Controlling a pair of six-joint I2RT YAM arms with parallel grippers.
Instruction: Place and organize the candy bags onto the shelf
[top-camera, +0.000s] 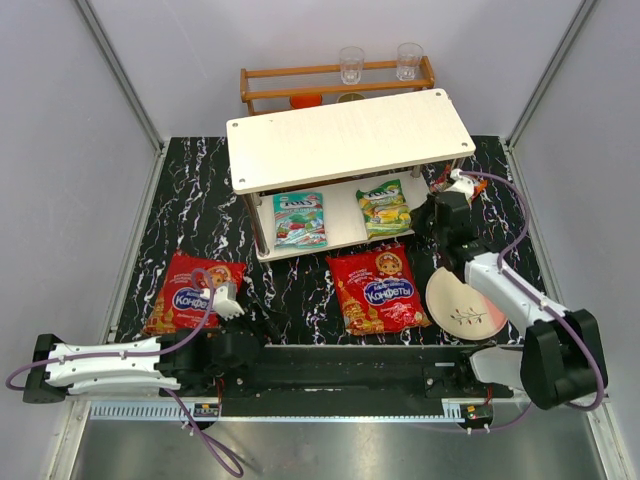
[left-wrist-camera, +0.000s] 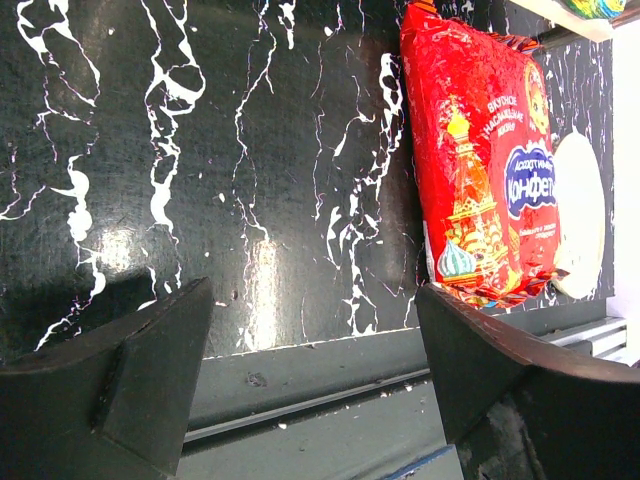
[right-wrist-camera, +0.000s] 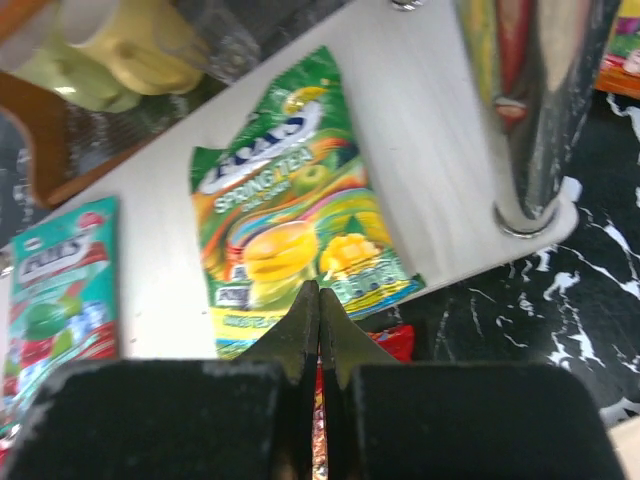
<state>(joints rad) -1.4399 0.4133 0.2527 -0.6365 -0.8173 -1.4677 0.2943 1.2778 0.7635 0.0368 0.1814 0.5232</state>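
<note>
the white shelf (top-camera: 350, 135) stands at the 12 o'clock side of the black marbled counter (top-camera: 292, 290). on its lower tier lie the teal bag (top-camera: 299, 220) and, at that bag's 3 o'clock, the green-yellow bag (top-camera: 385, 208). the middle red bag (top-camera: 377, 290) rests on the counter at the shelf's 6 o'clock, with the plate (top-camera: 466, 305) at its 3 o'clock. the left red bag (top-camera: 190, 292) lies at the shelf's 8 o'clock. the left fingers (top-camera: 226, 303), spread wide, sit at that bag's 3 o'clock edge. the right fingers (right-wrist-camera: 308, 325), pressed together, point at the green-yellow bag's near edge.
</note>
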